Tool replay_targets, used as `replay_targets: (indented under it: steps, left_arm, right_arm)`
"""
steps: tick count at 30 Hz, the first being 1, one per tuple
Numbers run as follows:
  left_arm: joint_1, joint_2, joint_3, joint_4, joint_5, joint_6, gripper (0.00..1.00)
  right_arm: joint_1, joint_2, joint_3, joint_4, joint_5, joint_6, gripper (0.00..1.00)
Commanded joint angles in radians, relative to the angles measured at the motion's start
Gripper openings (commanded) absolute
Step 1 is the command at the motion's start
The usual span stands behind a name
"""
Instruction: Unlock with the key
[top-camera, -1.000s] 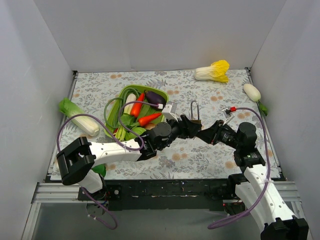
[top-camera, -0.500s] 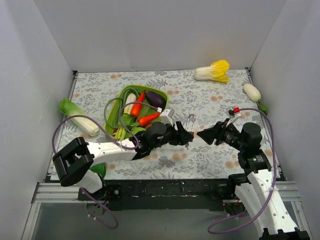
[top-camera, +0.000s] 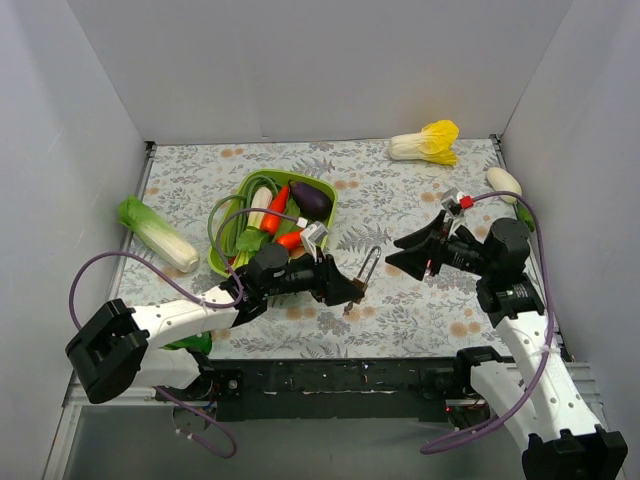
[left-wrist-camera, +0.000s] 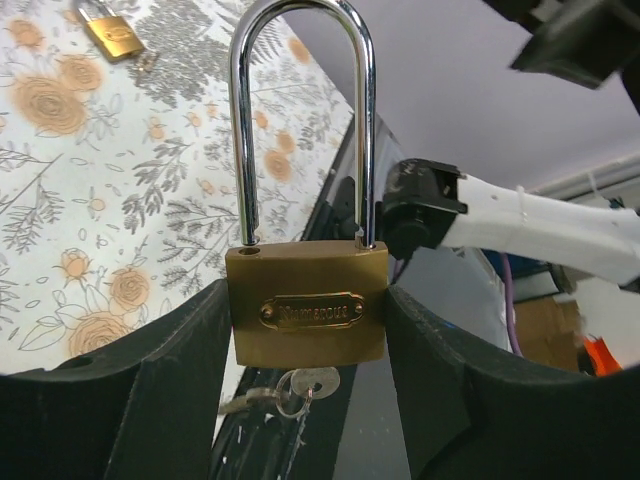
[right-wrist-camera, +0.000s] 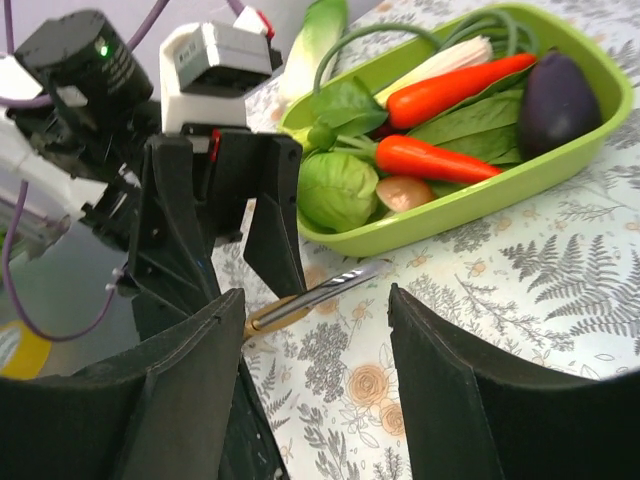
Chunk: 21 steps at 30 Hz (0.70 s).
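Right gripper (top-camera: 392, 252) has opened and backed off empty, key (left-wrist-camera: 300, 385) left in the padlock (left-wrist-camera: 308, 315) the left gripper (top-camera: 345, 288) clamps: likely unlocked

The only lettering is on the brass padlock (left-wrist-camera: 300, 345): a small oval nameplate (left-wrist-camera: 306, 311) on its face, at 6 o'clock from the shackle (left-wrist-camera: 241, 150). The raised word is too blurred to read.
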Motion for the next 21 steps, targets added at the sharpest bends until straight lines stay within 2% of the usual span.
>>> replay_targets:
  steps: [1,4,8,12,21]
  left_arm:
    - [0.047,-0.040,-0.014,0.155,0.256,-0.011,0.00]
    - [0.070,-0.029,-0.017,0.178,0.351,-0.028,0.00]
    - [0.092,-0.015,-0.010,0.185,0.443,-0.047,0.00]
    - [0.099,-0.007,-0.004,0.186,0.494,-0.056,0.00]
    - [0.112,0.002,-0.005,0.189,0.534,-0.067,0.00]
  right_arm:
    - [-0.003,0.042,0.029,0.071,-0.164,-0.088,0.66]
    - [-0.002,0.037,0.028,0.093,-0.167,-0.107,0.66]
    - [-0.002,0.023,-0.023,0.227,-0.170,-0.073,0.66]
    - [0.000,0.048,-0.076,0.367,-0.253,-0.010,0.66]
    - [0.052,0.115,-0.084,0.398,-0.389,0.018,0.66]
